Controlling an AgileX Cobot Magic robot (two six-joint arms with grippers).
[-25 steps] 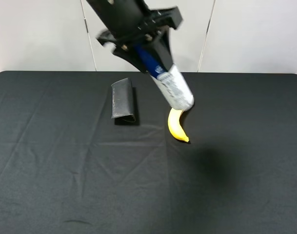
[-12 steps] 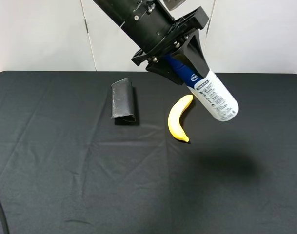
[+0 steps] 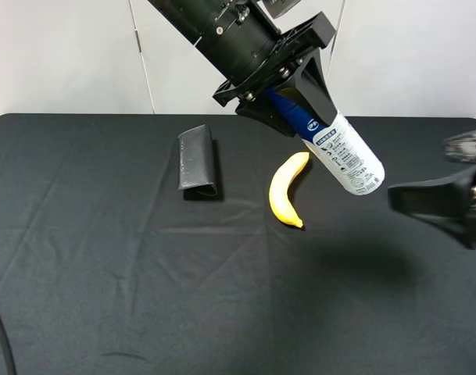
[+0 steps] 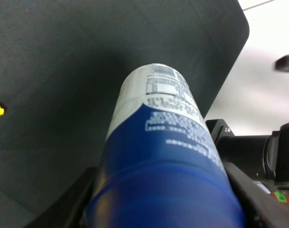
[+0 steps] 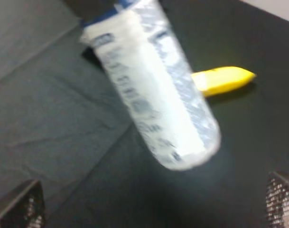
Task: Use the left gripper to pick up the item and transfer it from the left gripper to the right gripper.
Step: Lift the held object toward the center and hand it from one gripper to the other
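Observation:
The item, a white bottle with a blue cap end (image 3: 343, 160), is held in the air by my left gripper (image 3: 300, 105), which is shut on its blue end. The white end points down and to the right, above the table, right of the banana (image 3: 284, 190). In the left wrist view the bottle (image 4: 158, 142) fills the frame between the fingers (image 4: 260, 202). My right gripper (image 3: 420, 172) is open at the right edge, just right of the bottle's white end and apart from it. In the right wrist view the bottle (image 5: 153, 90) lies ahead of the open fingertips (image 5: 21, 204).
A black folded case (image 3: 198, 162) lies at the back left of the black tablecloth (image 3: 144, 297). The yellow banana lies at the centre and also shows in the right wrist view (image 5: 222, 80). A white wall stands behind the table.
My left gripper carried the bottle to the right, then stayed nearly still. My right gripper has come into view from the right edge, open, toward the bottle's white end.

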